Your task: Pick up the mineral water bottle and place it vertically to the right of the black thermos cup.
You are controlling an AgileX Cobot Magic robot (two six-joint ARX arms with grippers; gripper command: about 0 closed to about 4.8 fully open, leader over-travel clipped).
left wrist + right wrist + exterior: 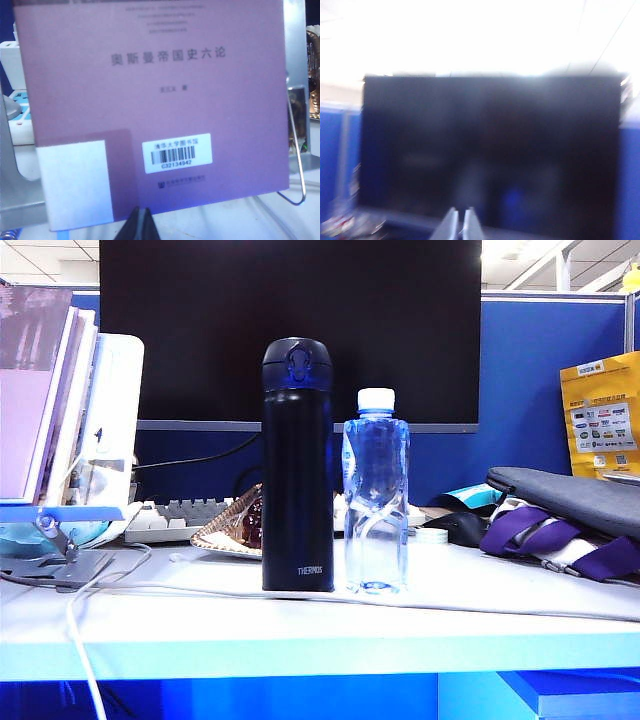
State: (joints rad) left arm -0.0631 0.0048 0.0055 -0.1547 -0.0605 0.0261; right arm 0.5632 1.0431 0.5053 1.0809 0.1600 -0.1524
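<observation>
Clear plastic bottle (376, 502), matt black thermos (297, 465)

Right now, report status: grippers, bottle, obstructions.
Left gripper shut, empty, facing a purple book. Right gripper shut, empty, facing the monitor. Mineral water bottle upright, right of black thermos cup. No obstruction seen.

A large dark flat monitor screen (290, 330) is set before a blue partition wall (540, 370); the white tabletop (300, 625) is brightly lit from overhead.

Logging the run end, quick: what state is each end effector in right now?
Left end effector: shut, holding nothing, facing a purple book.
Right end effector: shut, empty, pointed at the monitor.
</observation>
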